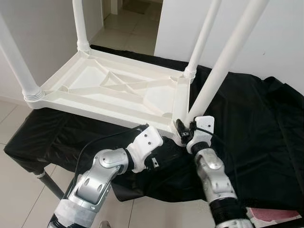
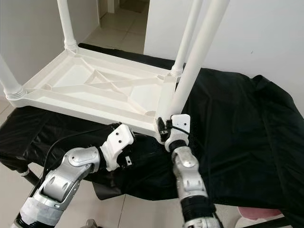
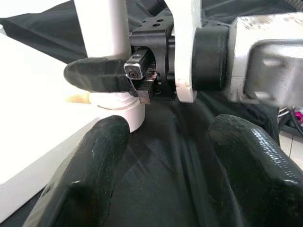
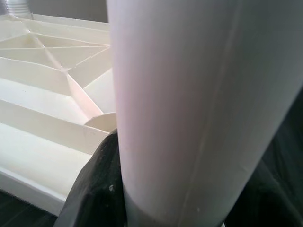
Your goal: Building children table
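A white plastic children's table (image 1: 118, 88) lies upside down on a black cloth (image 1: 247, 123). Legs stand in three of its corners: near left (image 1: 14, 57), far left (image 1: 80, 23) and far right (image 1: 202, 38). The fourth leg (image 1: 228, 57) leans at the near right corner, its foot at the socket collar (image 3: 120, 106). My right gripper (image 1: 183, 130) is shut on this leg just above the collar, one black finger (image 3: 94, 75) wrapped around it. In the right wrist view the leg (image 4: 189, 104) is pressed against the fingers (image 4: 99, 184). My left gripper (image 3: 165, 156) is open just beside the right one, low over the cloth.
The cloth covers a low stand whose front edge (image 1: 142, 194) is close to me, with tiled floor (image 1: 19, 204) below. A white wall (image 1: 266, 42) rises at the right behind the table. A doorway (image 1: 128, 19) opens at the back. Something pink (image 1: 275, 216) lies at the lower right.
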`<state>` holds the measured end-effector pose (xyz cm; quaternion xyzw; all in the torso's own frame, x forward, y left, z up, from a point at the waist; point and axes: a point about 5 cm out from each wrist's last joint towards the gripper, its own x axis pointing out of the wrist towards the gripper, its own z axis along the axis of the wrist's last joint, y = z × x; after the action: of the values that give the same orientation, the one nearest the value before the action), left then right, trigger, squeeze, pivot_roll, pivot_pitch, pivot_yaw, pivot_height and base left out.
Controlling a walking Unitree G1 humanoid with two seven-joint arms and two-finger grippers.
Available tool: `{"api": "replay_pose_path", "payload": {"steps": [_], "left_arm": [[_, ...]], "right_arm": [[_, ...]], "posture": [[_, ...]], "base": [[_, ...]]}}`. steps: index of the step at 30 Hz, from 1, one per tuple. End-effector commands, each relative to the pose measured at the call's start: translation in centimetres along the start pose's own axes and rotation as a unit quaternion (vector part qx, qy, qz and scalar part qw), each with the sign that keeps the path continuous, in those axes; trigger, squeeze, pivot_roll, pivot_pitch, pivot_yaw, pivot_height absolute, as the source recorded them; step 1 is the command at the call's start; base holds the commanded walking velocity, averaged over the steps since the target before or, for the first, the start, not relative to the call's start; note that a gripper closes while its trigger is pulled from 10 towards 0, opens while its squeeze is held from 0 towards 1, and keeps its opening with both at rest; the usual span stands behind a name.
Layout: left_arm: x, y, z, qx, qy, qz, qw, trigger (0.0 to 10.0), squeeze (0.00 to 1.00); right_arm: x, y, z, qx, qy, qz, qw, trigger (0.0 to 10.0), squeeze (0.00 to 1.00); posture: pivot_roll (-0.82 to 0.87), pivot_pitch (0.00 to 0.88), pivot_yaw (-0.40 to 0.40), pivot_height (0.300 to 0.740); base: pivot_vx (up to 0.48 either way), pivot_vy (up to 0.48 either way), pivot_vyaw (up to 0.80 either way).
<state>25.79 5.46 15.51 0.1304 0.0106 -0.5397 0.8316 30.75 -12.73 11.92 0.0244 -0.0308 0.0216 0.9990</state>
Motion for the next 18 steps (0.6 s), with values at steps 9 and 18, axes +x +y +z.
{"api": "replay_pose_path", "payload": {"steps": [9, 18], "left_arm": [[0.4, 0.0, 0.0, -0.003, -0.003, 0.013, 1.000, 10.0, 0.00], [0.4, -0.1, 0.0, -0.004, -0.002, 0.015, 1.000, 10.0, 0.00]], "right_arm": [[-1.6, -0.2, -1.5, -0.003, 0.042, -0.029, 0.999, 10.0, 0.00], [-1.9, 1.1, -0.8, 0.013, 0.029, 0.005, 0.999, 10.0, 1.00]], "posture": [[0.02, 0.046, -0.100, 0.740], [0.02, 0.046, -0.104, 0.740]], "base": [[0.000, 0.000, 0.00], [0.000, 0.000, 0.00]]}}
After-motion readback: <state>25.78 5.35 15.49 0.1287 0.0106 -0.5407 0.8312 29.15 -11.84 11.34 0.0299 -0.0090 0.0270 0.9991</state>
